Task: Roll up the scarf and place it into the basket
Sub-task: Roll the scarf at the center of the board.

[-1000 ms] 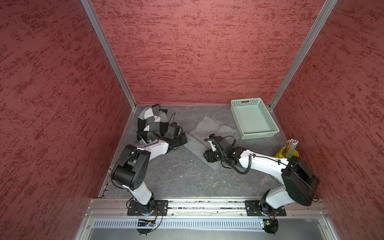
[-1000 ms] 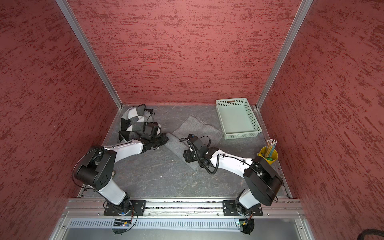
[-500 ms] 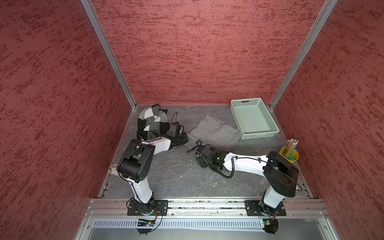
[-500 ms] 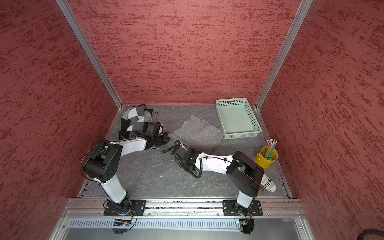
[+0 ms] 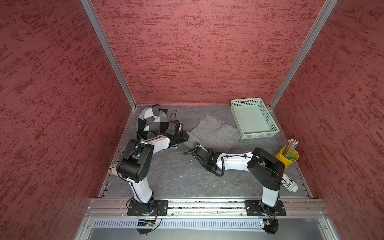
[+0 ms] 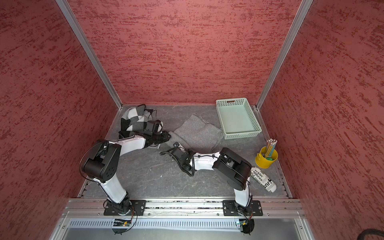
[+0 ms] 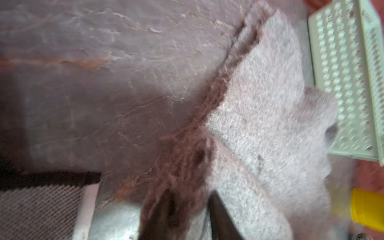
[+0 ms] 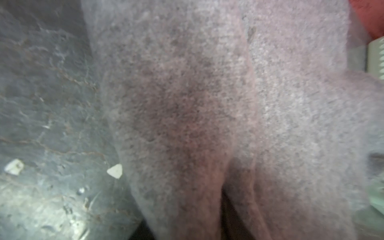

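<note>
1. In both top views: showing the grey scarf lying loosely folded on the tabletop, just beside the near corner of the basket and outside it.
2. Also showing the left end effector reaching low to the scarf's left end, and the right end effector pressing at the scarf's near edge. Not resolving either opening from up here.
3. Also showing a checked cloth bunching in the back left corner, a yellow pencil cup standing at the right, and a printed roll lying behind the right arm.
4. Left wrist view: catching the left end effector standing partly apart, with the scarf's fringe lying between its dark fingers. Glimpsing the basket beyond the scarf.
5. Right wrist view: filling across the middle and right with the scarf, blurred and gathering into a fold close to the lens. Showing the dark fingertips apart at the bottom edge with cloth between them, but not telling whether cloth is held.
</note>
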Tool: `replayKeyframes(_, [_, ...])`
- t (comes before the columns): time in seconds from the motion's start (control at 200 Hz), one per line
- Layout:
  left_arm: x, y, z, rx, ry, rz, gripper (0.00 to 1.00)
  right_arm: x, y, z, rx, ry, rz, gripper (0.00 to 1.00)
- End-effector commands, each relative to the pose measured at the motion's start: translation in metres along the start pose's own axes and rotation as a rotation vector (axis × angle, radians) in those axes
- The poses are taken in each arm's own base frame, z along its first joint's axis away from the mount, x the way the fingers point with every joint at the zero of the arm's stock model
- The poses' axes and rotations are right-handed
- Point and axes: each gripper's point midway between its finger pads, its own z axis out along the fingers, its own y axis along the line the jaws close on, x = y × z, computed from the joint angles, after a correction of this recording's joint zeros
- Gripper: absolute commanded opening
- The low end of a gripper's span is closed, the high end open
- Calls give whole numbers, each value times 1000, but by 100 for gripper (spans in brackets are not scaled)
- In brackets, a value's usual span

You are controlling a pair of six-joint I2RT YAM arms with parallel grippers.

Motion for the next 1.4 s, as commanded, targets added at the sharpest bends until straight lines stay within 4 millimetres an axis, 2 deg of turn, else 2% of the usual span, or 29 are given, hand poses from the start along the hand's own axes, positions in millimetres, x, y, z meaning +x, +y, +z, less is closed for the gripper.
replayKeyframes(0.0, [-34,-10,-35,15,-102,11,54,-2,14,-4,-109,33,70,20])
replayKeyframes(0.06, [-48,-8,-55,-3,-152,10,77,-18,27,-17,-207,16,135,14])
replayKeyframes(0.17, [-64,-3,-90,-62,-218,10,100,-51,51,-45,-424,-17,269,6])
replayKeyframes(0.291, [-61,-6,-109,-95,-232,55,100,-77,65,-69,-623,-27,395,0])
replayKeyframes(0.401, [-47,-11,-114,-120,-210,91,100,-90,61,-82,-770,-20,503,0])
replayKeyframes(0.481, [-36,-18,-113,-140,-185,134,100,-93,48,-88,-881,-10,608,0])
replayKeyframes(0.611, [-19,-36,-105,-122,-142,189,100,-84,23,-85,-1007,13,771,0])
replayKeyframes(0.706, [-8,-48,-96,-79,-105,190,89,-74,13,-74,-1037,41,819,0])
replayKeyframes(0.962, [2,-80,-67,43,-36,206,60,-63,5,-50,-1168,115,903,0])
replayKeyframes(1.067, [3,-93,-54,89,-8,211,53,-63,8,-50,-1240,123,915,0])
replayKeyframes(1.147, [4,-95,-45,83,4,209,49,-68,10,-57,-1294,108,894,0])
replayKeyframes(1.253, [-2,-97,-46,87,-35,190,45,-76,11,-68,-1324,73,828,0])
replayKeyframes(1.318, [-8,-98,-49,81,-58,195,46,-72,13,-64,-1252,94,767,0])
replayKeyframes(1.393, [-17,-93,-52,15,-82,215,56,-68,17,-60,-1178,120,703,0])
